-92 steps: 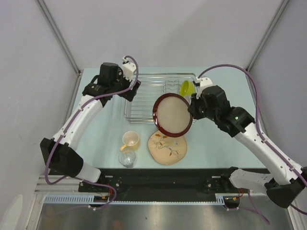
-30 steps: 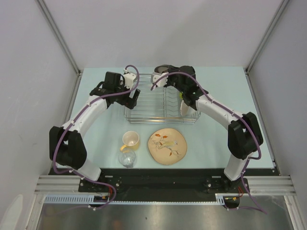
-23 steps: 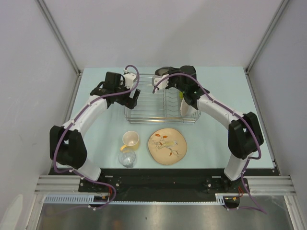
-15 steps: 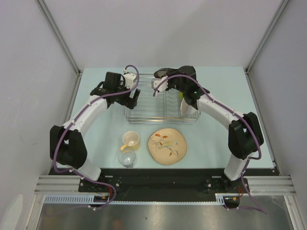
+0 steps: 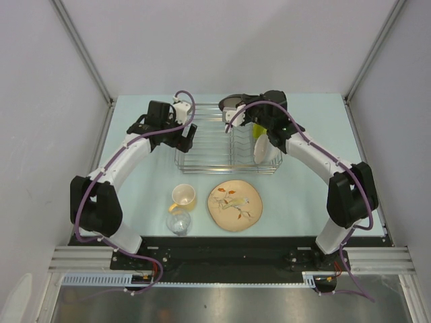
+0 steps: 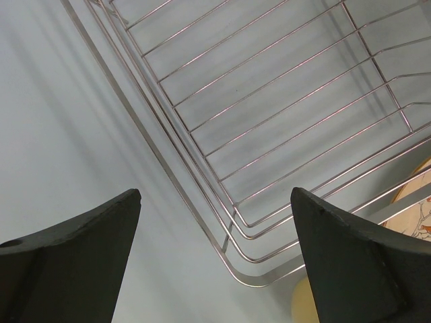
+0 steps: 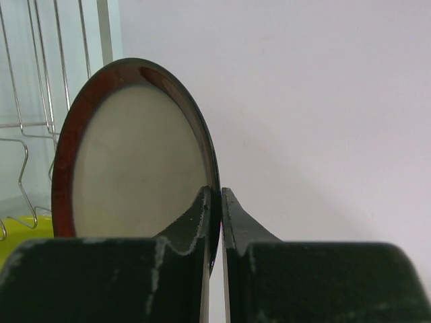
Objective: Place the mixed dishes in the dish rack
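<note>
The silver wire dish rack (image 5: 205, 138) stands at the back middle of the table. My right gripper (image 5: 240, 112) is shut on the rim of the dark red-brown round dish (image 5: 232, 102) and holds it on edge over the rack's far side; the dish shows at the left middle of the right wrist view (image 7: 135, 161), pinched in that gripper (image 7: 220, 196). A lime-green bowl (image 5: 258, 129) and a white bowl (image 5: 262, 152) sit in the rack's right end. My left gripper (image 5: 186, 136) is open and empty above the rack's near left corner (image 6: 249, 269). The beige patterned plate (image 5: 234, 206), cream-yellow mug (image 5: 182, 196) and clear glass (image 5: 178, 222) lie in front of the rack.
The rack's left half (image 6: 269, 121) holds nothing. Grey walls and metal posts (image 5: 84, 50) close in the table at the back and sides. The lime-green bowl shows at the lower left of the right wrist view (image 7: 20, 235).
My right gripper has carried the red-brown dish from in front of the rack to its far side, then shifted a little to the right. The left arm has come down.
</note>
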You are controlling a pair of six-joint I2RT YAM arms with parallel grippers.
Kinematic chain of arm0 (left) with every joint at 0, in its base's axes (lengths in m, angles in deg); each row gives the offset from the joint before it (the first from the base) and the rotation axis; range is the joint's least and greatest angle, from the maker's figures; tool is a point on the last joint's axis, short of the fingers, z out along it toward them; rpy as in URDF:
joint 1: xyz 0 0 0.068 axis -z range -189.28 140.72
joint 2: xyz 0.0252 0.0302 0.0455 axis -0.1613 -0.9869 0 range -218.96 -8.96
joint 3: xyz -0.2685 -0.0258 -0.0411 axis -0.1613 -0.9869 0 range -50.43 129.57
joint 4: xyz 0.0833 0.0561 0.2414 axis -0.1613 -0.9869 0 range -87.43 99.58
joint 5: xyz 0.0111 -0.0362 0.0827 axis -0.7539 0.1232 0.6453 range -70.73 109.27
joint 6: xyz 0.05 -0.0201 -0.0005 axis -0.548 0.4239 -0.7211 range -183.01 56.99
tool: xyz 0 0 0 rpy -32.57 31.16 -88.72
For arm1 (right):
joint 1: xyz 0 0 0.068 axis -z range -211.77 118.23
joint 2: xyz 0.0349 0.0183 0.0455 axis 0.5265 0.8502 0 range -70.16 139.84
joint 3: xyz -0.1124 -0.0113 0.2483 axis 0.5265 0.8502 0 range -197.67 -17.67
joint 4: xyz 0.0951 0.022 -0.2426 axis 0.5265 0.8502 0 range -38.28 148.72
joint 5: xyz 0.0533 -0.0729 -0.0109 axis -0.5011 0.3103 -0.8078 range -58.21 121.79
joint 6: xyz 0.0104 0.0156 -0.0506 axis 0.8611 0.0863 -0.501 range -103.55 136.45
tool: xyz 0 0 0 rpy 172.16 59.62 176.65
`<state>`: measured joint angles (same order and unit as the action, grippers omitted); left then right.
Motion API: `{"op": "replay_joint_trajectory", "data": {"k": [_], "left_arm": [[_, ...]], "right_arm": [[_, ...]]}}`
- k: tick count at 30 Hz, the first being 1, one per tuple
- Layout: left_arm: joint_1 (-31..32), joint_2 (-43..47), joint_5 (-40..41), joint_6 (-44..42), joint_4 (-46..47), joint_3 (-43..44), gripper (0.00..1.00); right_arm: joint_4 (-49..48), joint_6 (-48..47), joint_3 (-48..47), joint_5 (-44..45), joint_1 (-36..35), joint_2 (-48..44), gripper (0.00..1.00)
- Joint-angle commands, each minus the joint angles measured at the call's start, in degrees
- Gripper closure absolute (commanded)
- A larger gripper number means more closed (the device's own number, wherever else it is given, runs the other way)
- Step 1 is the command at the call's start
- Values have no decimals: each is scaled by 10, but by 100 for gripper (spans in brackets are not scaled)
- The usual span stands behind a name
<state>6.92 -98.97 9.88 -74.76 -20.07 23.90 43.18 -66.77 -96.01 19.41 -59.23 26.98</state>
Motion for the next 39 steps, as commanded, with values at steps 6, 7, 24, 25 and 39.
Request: {"op": "replay_joint_trajectory", "data": {"k": [6, 7, 24, 25, 39], "left_arm": [[-5, 12, 3, 15, 7, 0, 2], [-5, 12, 2, 16, 6, 0, 1], [-5, 10, 0, 13, 22, -15, 1], [-4, 10, -1, 14, 22, -14, 1], [-4, 12, -3, 15, 26, -11, 1]], "right_arm": [[-66, -16, -8, -13, 2, -47, 100], [-68, -17, -8, -12, 2, -47, 100], [-64, 17, -8, -30, 7, 0, 100], [-63, 21, -8, -32, 8, 8, 100], [-80, 75, -3, 2, 14, 53, 100]]}}
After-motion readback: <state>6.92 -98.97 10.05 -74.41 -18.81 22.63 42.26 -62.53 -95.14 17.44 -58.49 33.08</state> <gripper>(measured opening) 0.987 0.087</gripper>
